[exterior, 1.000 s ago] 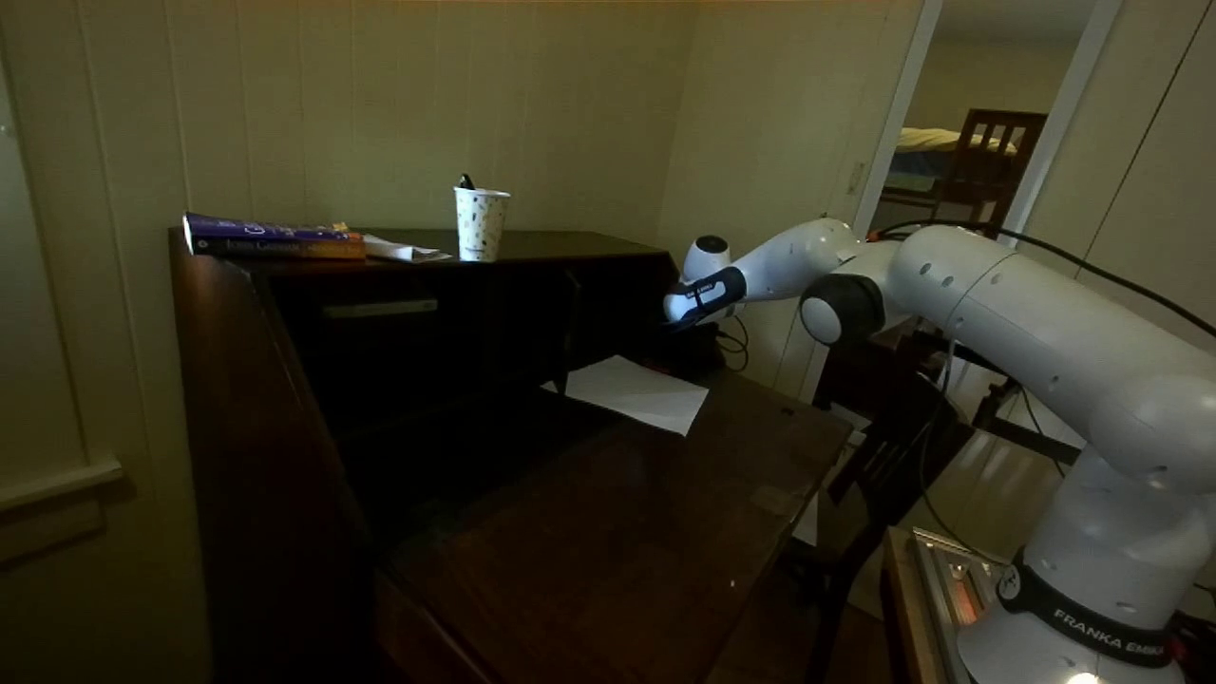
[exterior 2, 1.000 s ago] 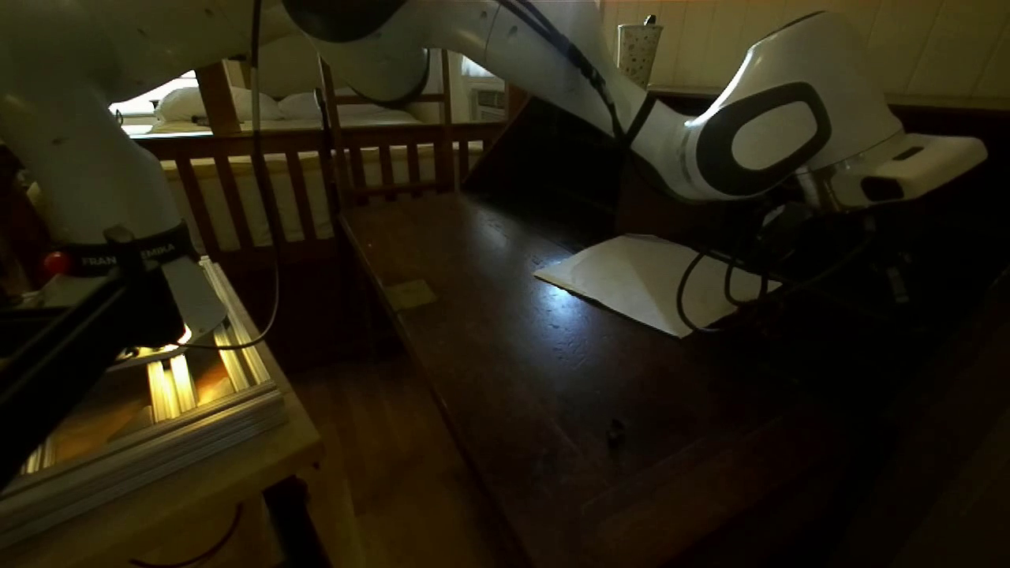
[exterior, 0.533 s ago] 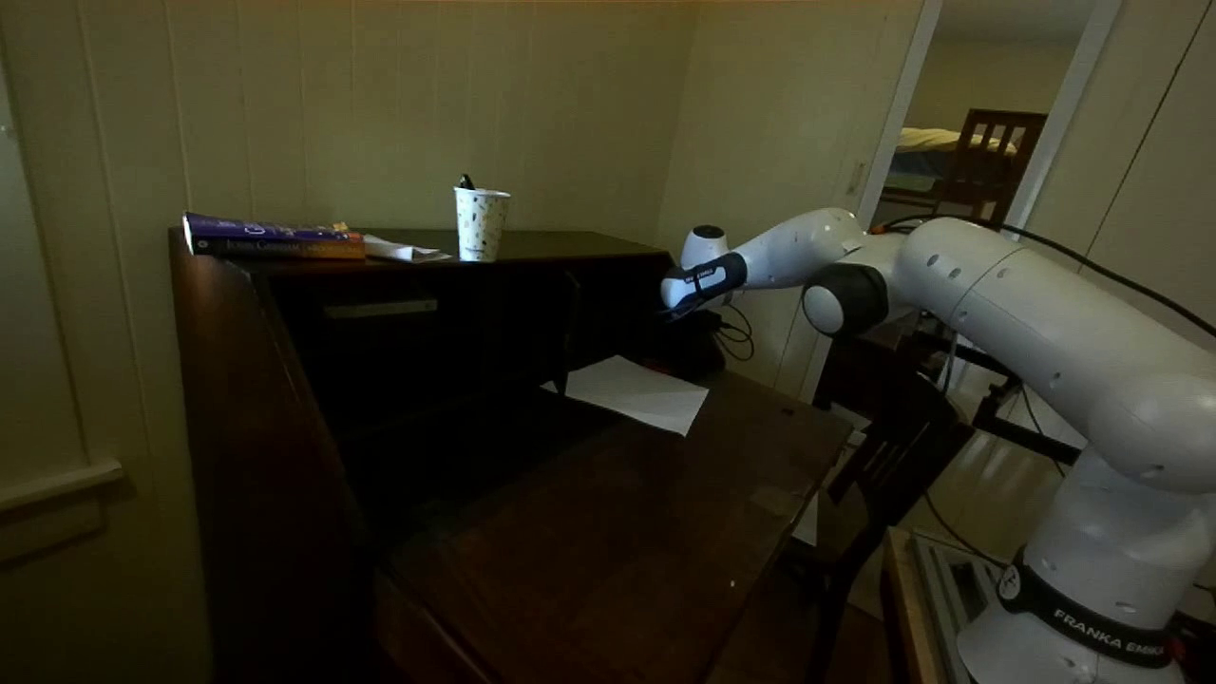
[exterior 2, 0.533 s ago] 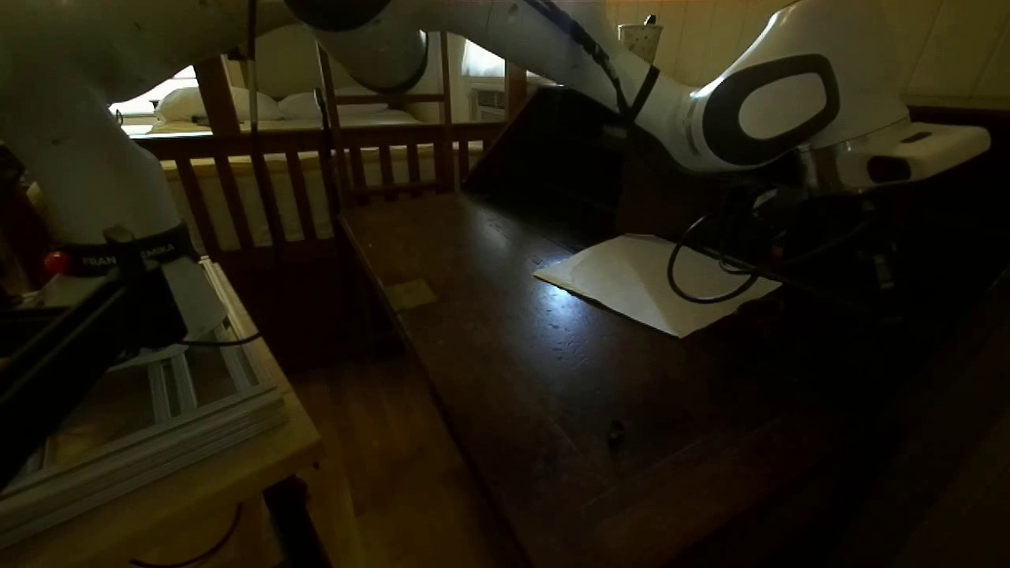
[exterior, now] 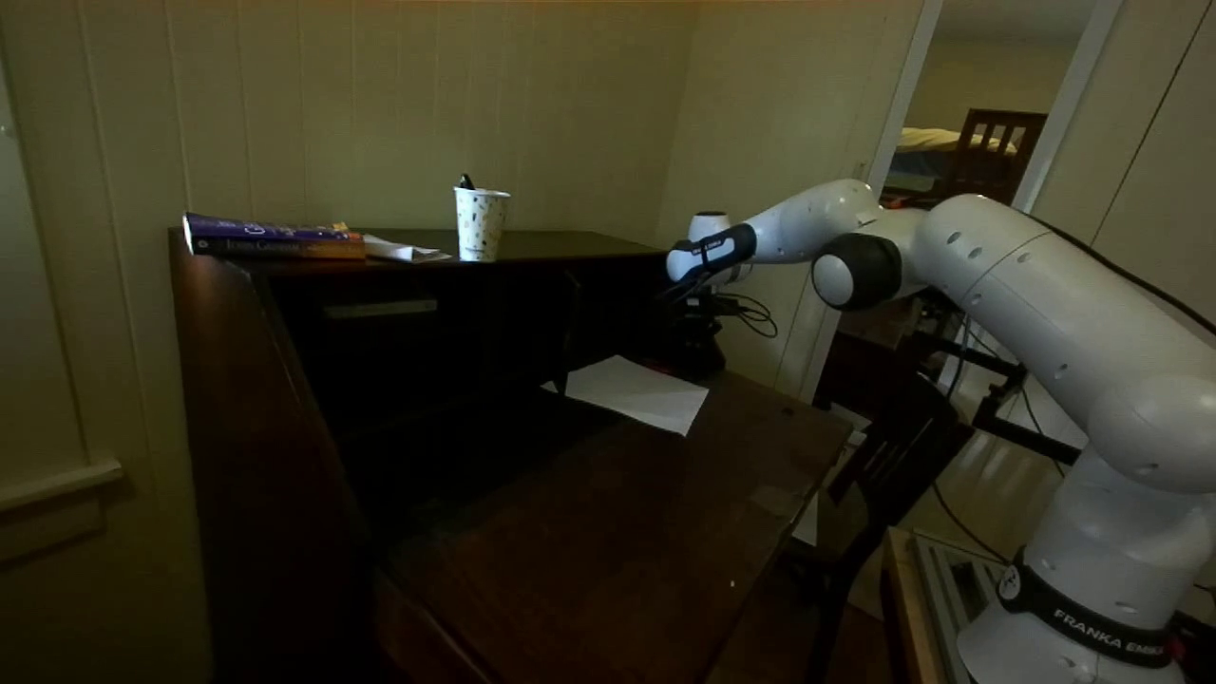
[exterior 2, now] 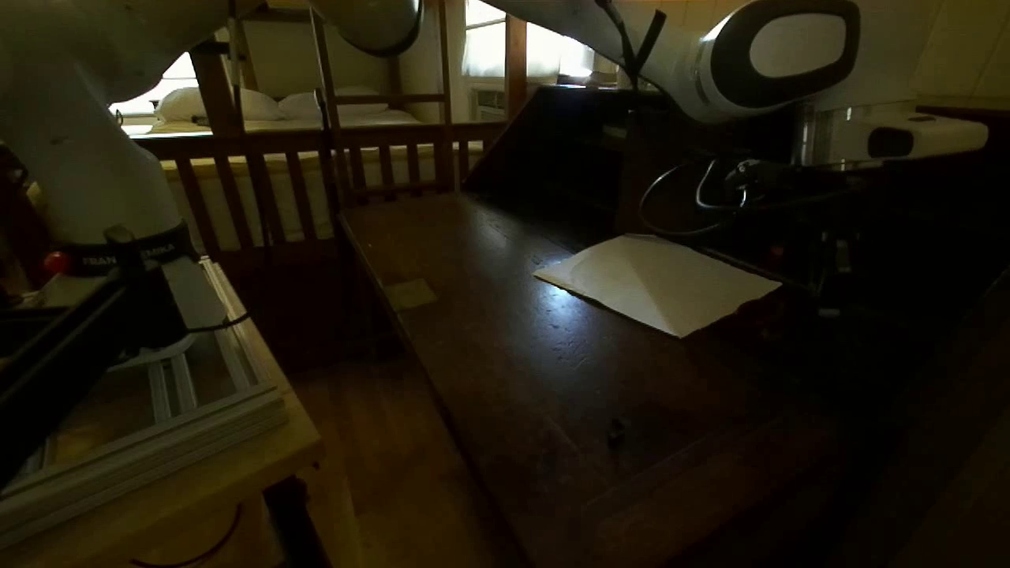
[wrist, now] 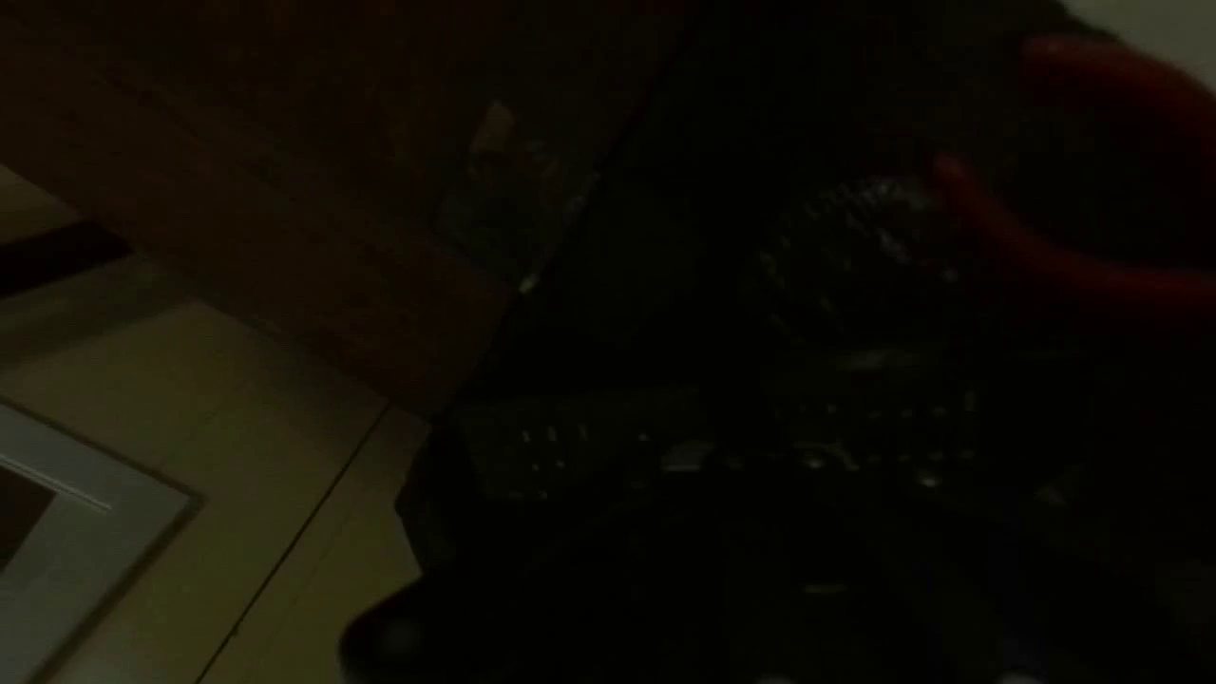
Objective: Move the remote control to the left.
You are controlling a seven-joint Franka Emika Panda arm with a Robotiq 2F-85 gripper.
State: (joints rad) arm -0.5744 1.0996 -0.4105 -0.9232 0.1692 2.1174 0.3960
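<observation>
Remote control (wrist: 608,432): in your wrist view, right at the gripper (exterior 2: 828,304) | apart or clamped on it: too dark to tell | probably light, stiff, slick; pinch mid-length, across its width

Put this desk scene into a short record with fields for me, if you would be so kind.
Place: dark wooden desk, dimly lit
On its writing surface: white paper, seen in both exterior views
On its top: speckled cup and books
Task item: remote, probably the dark bar with pale marks in the wrist view; too dark to be sure
Robot: hand, right of the paper in an exterior view; open or shut, too dark to tell
Remote held: cannot tell
Also in wrist view: red curved thing, not identifiable
</observation>
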